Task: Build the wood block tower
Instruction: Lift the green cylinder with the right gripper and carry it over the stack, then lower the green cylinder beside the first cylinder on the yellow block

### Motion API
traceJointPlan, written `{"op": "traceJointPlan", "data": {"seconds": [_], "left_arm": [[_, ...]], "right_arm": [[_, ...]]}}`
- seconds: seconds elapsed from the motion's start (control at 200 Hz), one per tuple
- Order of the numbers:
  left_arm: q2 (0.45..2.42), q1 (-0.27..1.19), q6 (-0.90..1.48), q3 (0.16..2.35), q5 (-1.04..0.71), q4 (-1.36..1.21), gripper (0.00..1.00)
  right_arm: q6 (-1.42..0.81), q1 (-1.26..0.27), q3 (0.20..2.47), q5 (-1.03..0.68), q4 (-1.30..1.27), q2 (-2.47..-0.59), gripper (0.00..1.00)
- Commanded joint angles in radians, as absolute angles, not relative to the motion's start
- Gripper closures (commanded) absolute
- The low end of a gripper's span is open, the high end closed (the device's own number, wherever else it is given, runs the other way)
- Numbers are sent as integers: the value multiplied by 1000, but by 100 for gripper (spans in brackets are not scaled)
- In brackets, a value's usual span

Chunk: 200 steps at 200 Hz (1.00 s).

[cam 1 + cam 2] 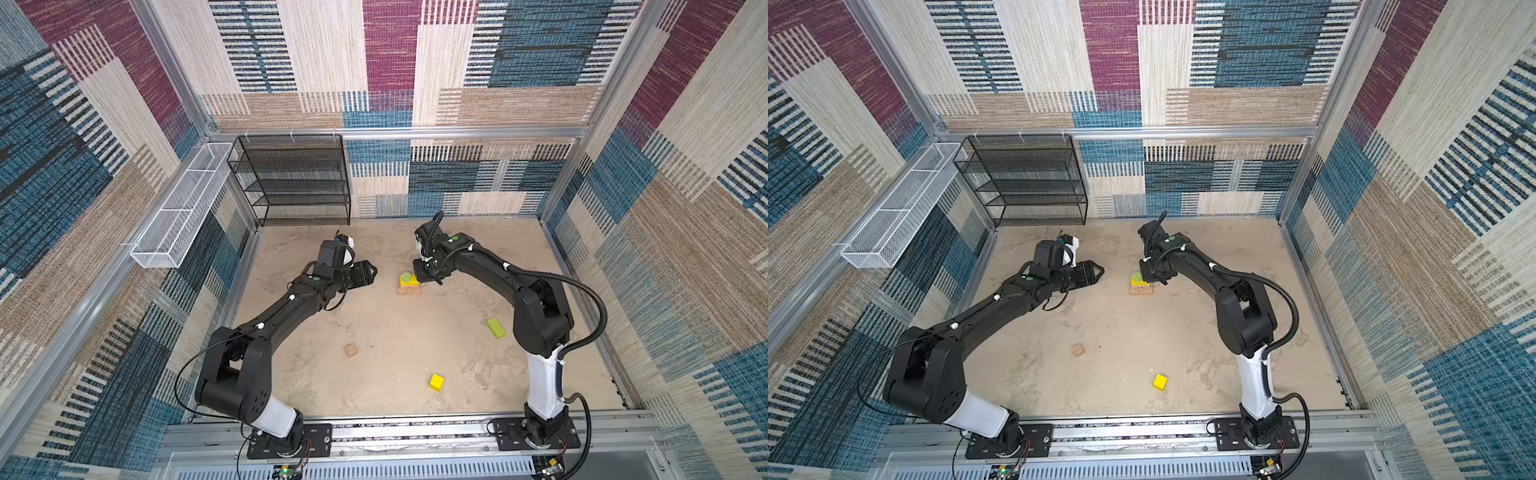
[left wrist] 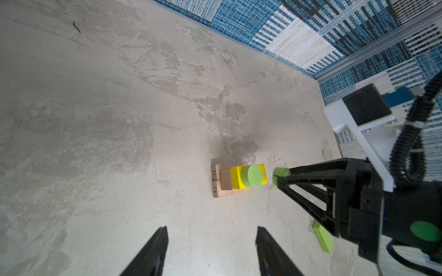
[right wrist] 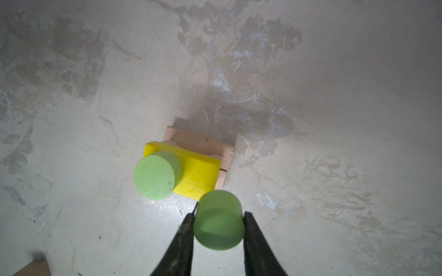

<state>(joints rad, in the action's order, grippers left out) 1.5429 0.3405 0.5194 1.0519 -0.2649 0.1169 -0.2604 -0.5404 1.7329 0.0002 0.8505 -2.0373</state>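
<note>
The wood block tower [image 1: 409, 290] stands mid-table: tan bars [image 3: 203, 143] at the bottom, a yellow bar [image 3: 198, 175] across them, and a lime green disc [image 3: 155, 177] on one end of it. My right gripper [image 3: 218, 215] is shut on a second lime green disc [image 3: 218, 227], held just beside and above the yellow bar's other end. My left gripper [image 2: 212, 230] is open and holds nothing, a short way left of the tower [image 2: 223, 184]. A tan cube [image 1: 351, 350], a yellow cube [image 1: 436, 382] and a lime green bar [image 1: 496, 328] lie loose nearer the front.
A black mesh shelf [image 1: 295, 178] stands at the back left against the wall. A white wire basket [image 1: 183, 208] hangs on the left wall. Patterned walls enclose the table on three sides.
</note>
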Motion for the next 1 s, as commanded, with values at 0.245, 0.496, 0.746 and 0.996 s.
{"op": "traceJointPlan", "data": {"seconds": [0.245,0.496,0.746,0.996], "left_arm": [[1536,333,518,1055,-278,109,37],[1529,331,522,1049,-282,107,38],[1532,328,525,1047,-284,104,38],[1532,325,528,1047,-290,103,38]], "right_arm": [[-249,-549,1794,-4,876,-2083,69],[-253,-555,1797,-8,866,-2094,68],[-254,-556,1801,-8,859,-2101,67],[-261,-557,1804,-11,852,-2104,66]]}}
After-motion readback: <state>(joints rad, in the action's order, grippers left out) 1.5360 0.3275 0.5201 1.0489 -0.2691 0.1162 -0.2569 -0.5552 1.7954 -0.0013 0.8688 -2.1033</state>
